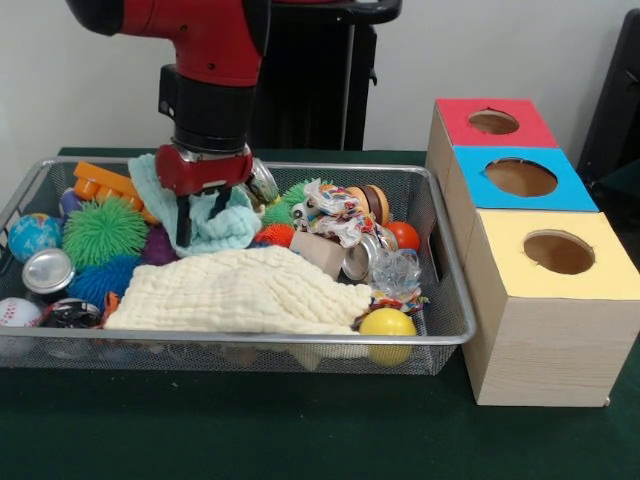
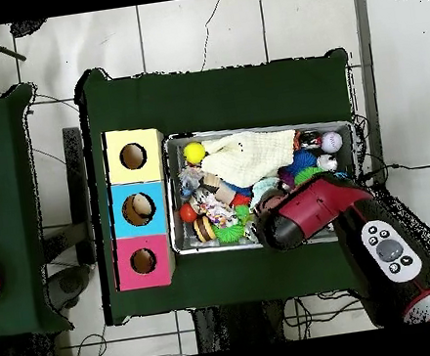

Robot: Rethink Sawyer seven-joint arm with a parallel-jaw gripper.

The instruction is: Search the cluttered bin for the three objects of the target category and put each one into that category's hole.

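Observation:
The wire-mesh bin (image 1: 455, 330) is full of clutter; it also shows in the overhead view (image 2: 252, 128). No teddy bear, tiger or duck shows; they are hidden. My gripper (image 1: 198, 225) is down in the bin's back left part and mostly open at a light teal cloth (image 1: 225, 225) that bunches up around it. In the overhead view the red arm (image 2: 308, 214) covers the gripper. The red-topped box's hole (image 1: 493, 122) is at the far right, outside the bin, and also shows in the overhead view (image 2: 143, 261).
A large cream cloth (image 1: 240, 290) covers the bin's front middle. Around it lie a green spiky ball (image 1: 103, 230), a rope toy (image 1: 335, 212), a can (image 1: 47, 270) and a yellow ball (image 1: 387, 323). The blue-topped hole (image 1: 520, 177) adjoins the red one, and the yellow-topped hole (image 1: 558, 252) the blue one.

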